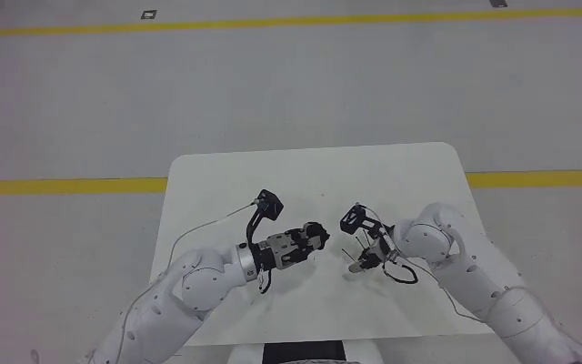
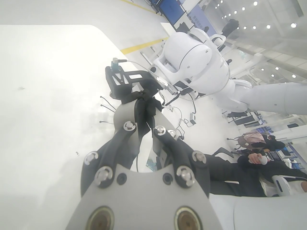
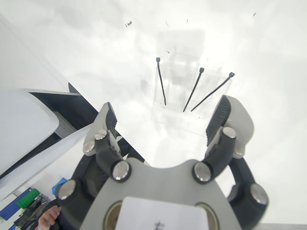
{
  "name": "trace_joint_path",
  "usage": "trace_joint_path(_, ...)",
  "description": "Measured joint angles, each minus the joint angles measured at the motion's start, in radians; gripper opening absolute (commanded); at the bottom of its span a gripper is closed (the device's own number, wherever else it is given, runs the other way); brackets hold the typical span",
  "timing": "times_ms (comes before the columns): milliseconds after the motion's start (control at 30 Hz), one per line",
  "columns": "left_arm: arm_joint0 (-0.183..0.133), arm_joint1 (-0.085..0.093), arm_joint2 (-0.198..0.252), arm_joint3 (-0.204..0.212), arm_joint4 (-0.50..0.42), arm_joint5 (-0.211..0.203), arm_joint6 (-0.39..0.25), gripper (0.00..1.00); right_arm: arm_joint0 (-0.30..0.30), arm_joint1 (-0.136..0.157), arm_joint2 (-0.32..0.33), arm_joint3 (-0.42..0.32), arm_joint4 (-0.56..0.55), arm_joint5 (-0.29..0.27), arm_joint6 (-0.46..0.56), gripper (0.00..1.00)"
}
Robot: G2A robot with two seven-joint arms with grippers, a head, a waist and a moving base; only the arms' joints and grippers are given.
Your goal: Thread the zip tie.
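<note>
Three black zip ties (image 3: 193, 88) stand upright in a clear holder (image 3: 182, 118) on the white table, heads up. My right gripper (image 3: 164, 118) hangs just above and beside them, open, nothing between its ribbed pads (image 3: 217, 117). From above, this gripper (image 1: 356, 266) sits at the table's front right, with the ties (image 1: 348, 249) just beside it. My left gripper (image 2: 144, 111) is shut, a short way from the ties (image 2: 105, 107). A black bundle shows at its fingertips (image 2: 130, 111); I cannot tell what it is. Seen from the top camera, the left gripper (image 1: 316, 237) points right toward the other arm.
The white table (image 1: 273, 182) has rounded corners and is bare toward the back. Small dark specks (image 3: 129, 23) lie on it beyond the holder. The right arm's black camera mount (image 2: 124, 80) stands close in front of my left gripper. Cables (image 1: 405, 273) hang off the right wrist.
</note>
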Motion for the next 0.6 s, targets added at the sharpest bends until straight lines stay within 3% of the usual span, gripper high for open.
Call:
trace_joint_path(233, 0.0, 0.0, 0.0, 0.0, 0.0, 0.0, 0.0, 0.0, -0.016, 0.007, 0.007, -0.037, -0.015, 0.023, 0.019, 1.0)
trace_joint_path(267, 0.0, 0.0, 0.0, 0.0, 0.0, 0.0, 0.0, 0.0, -0.017, 0.007, 0.006, -0.038, -0.015, 0.026, 0.02, 0.85)
trace_joint_path(300, 0.0, 0.0, 0.0, 0.0, 0.0, 0.0, 0.0, 0.0, -0.018, 0.007, 0.006, -0.038, -0.015, 0.028, 0.021, 0.6)
trace_joint_path(333, 0.0, 0.0, 0.0, 0.0, 0.0, 0.0, 0.0, 0.0, -0.018, 0.008, 0.006, -0.038, -0.015, 0.03, 0.022, 0.5)
trace_joint_path(600, 0.0, 0.0, 0.0, 0.0, 0.0, 0.0, 0.0, 0.0, -0.024, 0.013, 0.018, -0.032, -0.002, 0.028, 0.028, 0.42)
